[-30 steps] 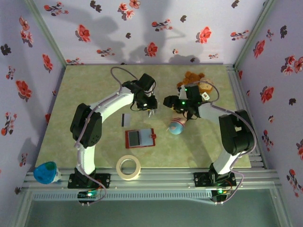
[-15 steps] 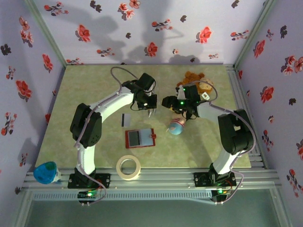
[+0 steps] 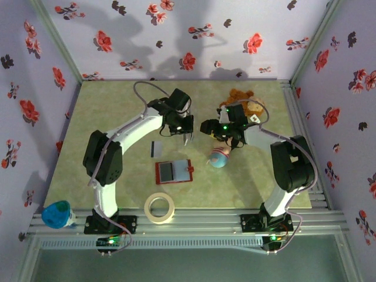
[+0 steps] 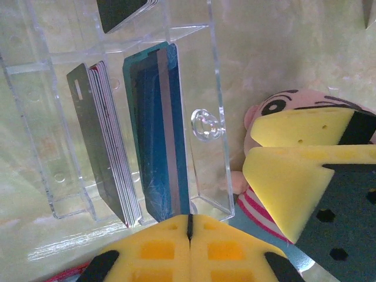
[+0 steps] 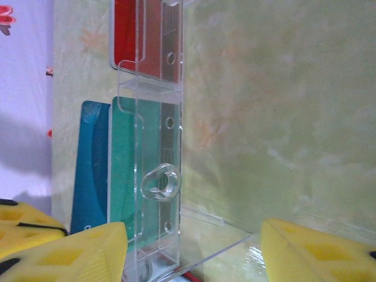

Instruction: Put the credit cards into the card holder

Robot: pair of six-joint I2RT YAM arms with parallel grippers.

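The credit cards stand on edge in a clear slotted stand (image 4: 208,126): a teal-blue card (image 4: 155,129), a grey stack (image 4: 106,147) and a dark one (image 4: 120,12). My left gripper (image 4: 189,218) is shut on the near edge of the teal-blue card, which still sits in its slot. The right gripper (image 5: 194,247) is open, its yellow fingers (image 5: 76,252) straddling the stand's end. Behind the clear wall are a teal card (image 5: 126,170) and a red one (image 5: 126,35). The card holder (image 3: 174,172) lies open, red with a grey inside, nearer the bases than both grippers. A loose light card (image 3: 156,148) lies beside it.
A striped doll plush (image 3: 220,157) lies just right of the stand and touches the right fingers' area (image 4: 276,108). A brown bear plush (image 3: 241,100) sits behind the right gripper. A tape roll (image 3: 160,207) and a blue cup (image 3: 57,214) are at the near edge.
The left gripper's pads have closed onto the teal-blue card's edge. The left arm's elbow has shifted slightly left. The right gripper has hardly moved.
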